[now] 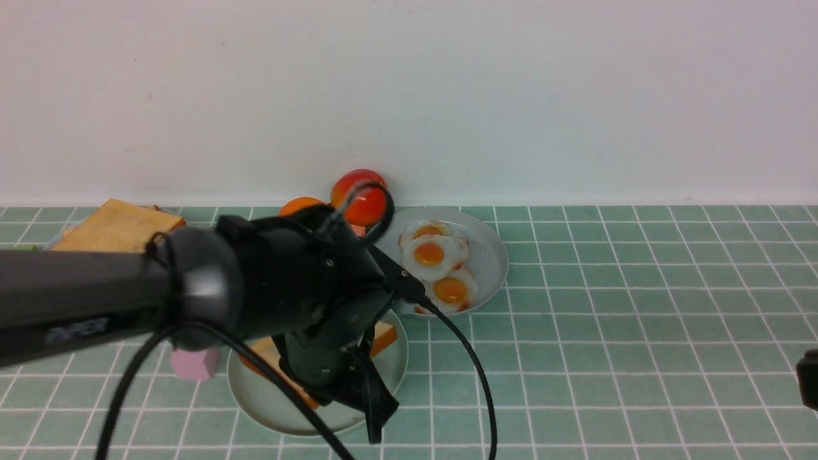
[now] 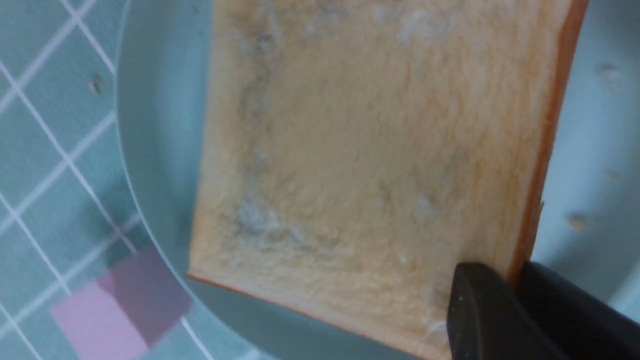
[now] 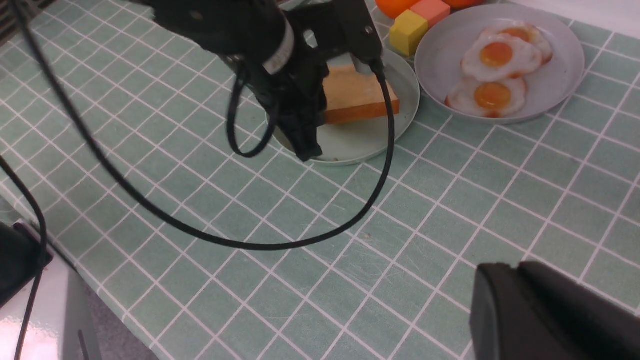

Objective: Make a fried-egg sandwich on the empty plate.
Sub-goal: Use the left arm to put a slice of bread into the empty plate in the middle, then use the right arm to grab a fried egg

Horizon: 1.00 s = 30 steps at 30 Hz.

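The pale mint-green empty plate [image 1: 268, 409] [image 3: 360, 145] lies near the table's front, under my left arm. One golden toast slice [image 2: 350, 150] [image 3: 357, 95] [image 1: 385, 335] sits over it, tilted. My left gripper [image 2: 515, 272] [image 1: 374, 428] [image 3: 307, 150] is shut on the slice's orange-brown crust edge near a corner. Fried eggs [image 1: 429, 254] [image 3: 495, 55] with orange yolks lie on a grey-blue plate [image 1: 492, 255] just behind and to the right. My right gripper [image 3: 520, 272] [image 1: 808, 380] is shut and holds nothing. It hangs over bare tiles at the far right.
Spare toast [image 1: 118, 227] is stacked at the back left. A pink block [image 1: 195, 364] [image 2: 120, 305] lies left of the mint plate. A tomato [image 1: 358, 191], an orange [image 1: 300, 207] and a yellow block [image 3: 407, 30] stand behind it. The left arm's cable [image 3: 300, 240] loops over the tiles.
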### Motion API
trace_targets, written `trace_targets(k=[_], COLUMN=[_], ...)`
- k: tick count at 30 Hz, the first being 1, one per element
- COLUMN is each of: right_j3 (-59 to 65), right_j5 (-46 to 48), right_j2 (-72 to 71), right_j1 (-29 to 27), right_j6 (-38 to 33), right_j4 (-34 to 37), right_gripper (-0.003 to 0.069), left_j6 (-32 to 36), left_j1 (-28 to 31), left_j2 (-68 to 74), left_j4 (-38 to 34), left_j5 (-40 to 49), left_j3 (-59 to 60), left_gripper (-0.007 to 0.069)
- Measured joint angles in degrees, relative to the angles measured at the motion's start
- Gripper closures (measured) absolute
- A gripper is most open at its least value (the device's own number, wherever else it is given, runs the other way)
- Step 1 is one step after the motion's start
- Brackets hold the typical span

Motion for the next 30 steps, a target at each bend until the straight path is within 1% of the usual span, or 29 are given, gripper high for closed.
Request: trace_targets(k=[2, 4, 6, 7, 8, 9, 10, 11, 12, 13, 14, 16, 17, 19, 22, 24, 27, 28, 30], right_j3=[0.0, 0.0, 0.0, 0.0, 0.0, 0.0, 0.0, 0.0, 0.0, 0.0, 0.0, 0.0, 0.0, -0.4, -1.9, -4.3, -8.8, -10.5, -14.9], right_j5=[0.1, 0.1, 0.1, 0.1, -0.2, -0.2, -0.9, -1.8, -2.0, -3.9, -5.2, -8.1, -9.4, -12.4, -14.4, -14.8, -15.2, -15.3, -15.3], right_j2=[0.0, 0.0, 0.2, 0.3, 1.0, 1.1, 2.7, 3.8, 4.1, 6.4, 8.2, 12.1, 14.5, 20.0, 27.6, 35.1, 45.7, 47.8, 54.7], right_j1=[0.0, 0.0, 0.0, 0.0, 0.0, 0.0, 0.0, 0.0, 0.0, 0.0, 0.0, 0.0, 0.0, 0.0, 0.0, 0.0, -0.1, -0.3, -1.0], right_j6=[0.0, 0.0, 0.0, 0.0, 0.0, 0.0, 0.0, 0.2, 0.2, 0.5, 0.6, 0.9, 0.9, 1.1, 1.3, 1.5, 1.5, 1.5, 1.5], right_j4=[0.0, -0.4, -0.8, -0.9, -1.1, -1.1, -1.0, -0.6, -0.5, 0.6, 1.5, 3.0, 3.7, 5.4, 6.9, 8.9, 10.6, 11.3, 13.5], right_gripper=[0.0580, 0.0555, 0.0508, 0.0503, 0.0446, 0.0446, 0.0386, 0.0356, 0.0351, 0.0319, 0.0307, 0.0300, 0.0301, 0.0306, 0.0323, 0.0334, 0.0339, 0.0340, 0.0340], left_j6=[-0.2, -0.3, -0.4, -0.4, -0.5, -0.5, -0.6, -0.9, -1.0, -1.7, -1.9, -2.4, -2.6, -3.3, -4.7, -5.4, -6.2, -6.4, -7.5], left_j1=[0.0, 0.0, 0.0, 0.0, 0.0, -0.1, -0.3, -0.5, -0.6, -1.5, -2.3, -4.2, -4.9, -6.5, -7.1, -7.1, -7.1, -7.1, -7.1], left_j2=[1.0, 1.2, 1.3, 1.3, 1.3, 1.3, 1.0, 0.6, 0.3, -1.4, -3.0, -7.5, -9.7, -16.0, -24.5, -31.7, -40.7, -42.7, -49.2], left_j4=[1.6, 1.9, 2.0, 2.1, 2.6, 2.7, 3.0, 3.0, 3.0, 2.6, 1.9, 0.6, 0.0, -1.3, -2.8, -3.4, -4.7, -5.1, -5.9], left_j5=[-0.8, -1.4, -2.0, -2.1, -2.3, -2.3, -2.3, -2.1, -2.1, -1.1, -0.5, 0.4, 0.7, 0.8, 0.8, 0.7, -2.0, -3.1, -8.0], left_j3=[0.0, -0.1, -0.1, -0.1, -0.1, -0.1, -0.1, -0.1, -0.1, -0.1, -0.1, -0.1, -0.1, -0.1, 0.0, 1.1, 5.7, 6.9, 11.6], left_gripper=[0.0560, 0.0517, 0.0449, 0.0449, 0.0375, 0.0367, 0.0291, 0.0266, 0.0251, 0.0198, 0.0173, 0.0155, 0.0162, 0.0205, 0.0330, 0.0433, 0.0569, 0.0591, 0.0638])
